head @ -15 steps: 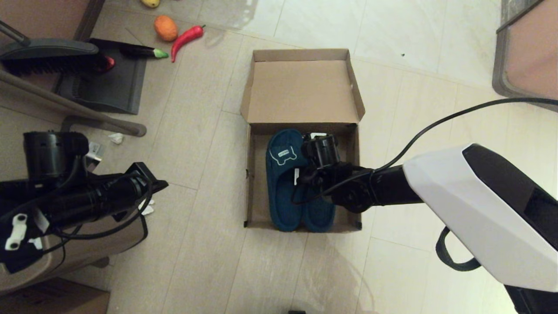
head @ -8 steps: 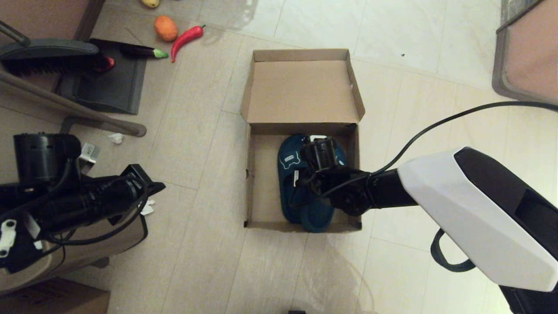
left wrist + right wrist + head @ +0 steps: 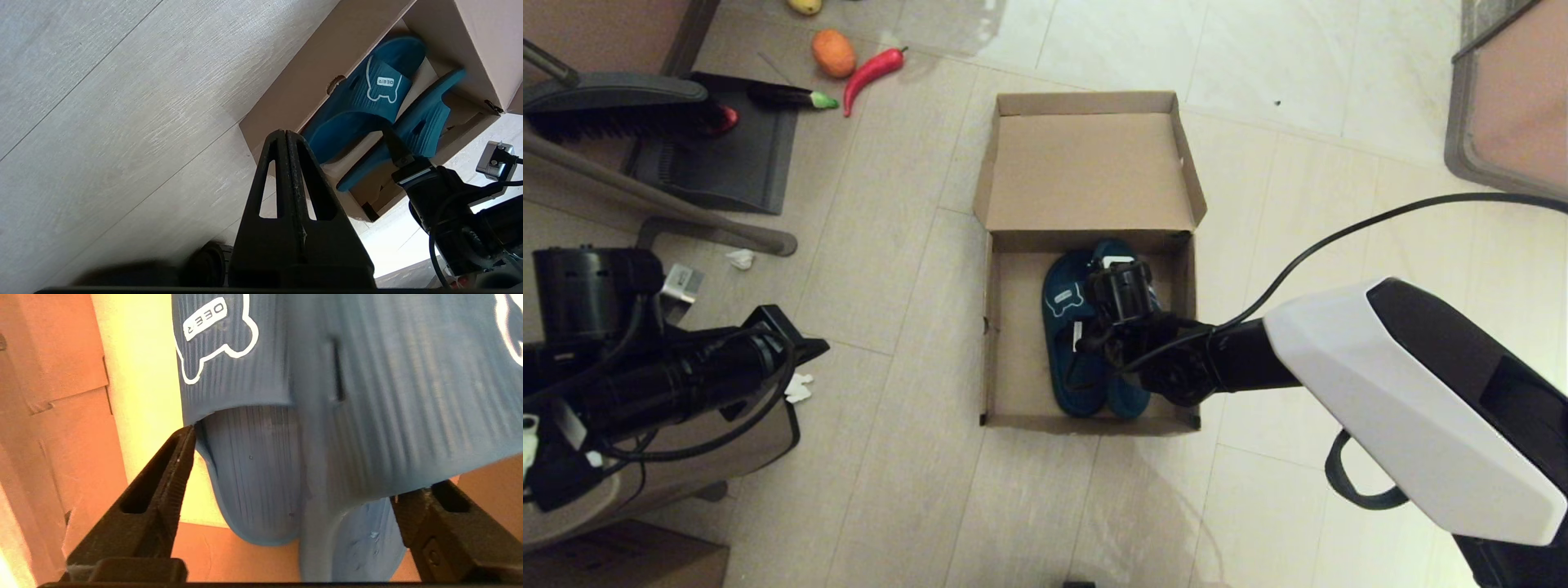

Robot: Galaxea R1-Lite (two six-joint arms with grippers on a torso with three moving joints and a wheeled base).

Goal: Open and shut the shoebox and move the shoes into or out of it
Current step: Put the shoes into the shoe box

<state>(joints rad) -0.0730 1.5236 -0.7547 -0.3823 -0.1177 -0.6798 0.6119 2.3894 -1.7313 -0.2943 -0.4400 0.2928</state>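
The brown shoebox [image 3: 990, 327] stands on the floor with its hinged lid [image 3: 1086, 167] folded back flat. Inside it are the two navy slippers [image 3: 1066, 343], side by side; one shows its white emblem [image 3: 1065, 297]. My right gripper [image 3: 1094, 335] reaches down into the box. In the right wrist view the right gripper [image 3: 293, 465] has one finger [image 3: 163, 490] on the left slipper's [image 3: 253, 473] edge and the other against the right slipper [image 3: 400, 416]. The left wrist view shows the slippers [image 3: 367, 102] tilted. My left gripper [image 3: 284, 132] is shut on nothing, left of the box.
A dustpan [image 3: 727, 155] and brush [image 3: 613, 102] lie at the far left, with a toy chilli [image 3: 872, 72], an orange [image 3: 833, 51] and an eggplant [image 3: 788, 96] beyond. A tan bin [image 3: 686, 457] sits under my left arm. A grey-framed panel [image 3: 1503, 98] is at the far right.
The slippers lay flat side by side; now they are slightly apart, tilted and shifted toward the lid hinge and the right wall. My left arm has risen slightly.
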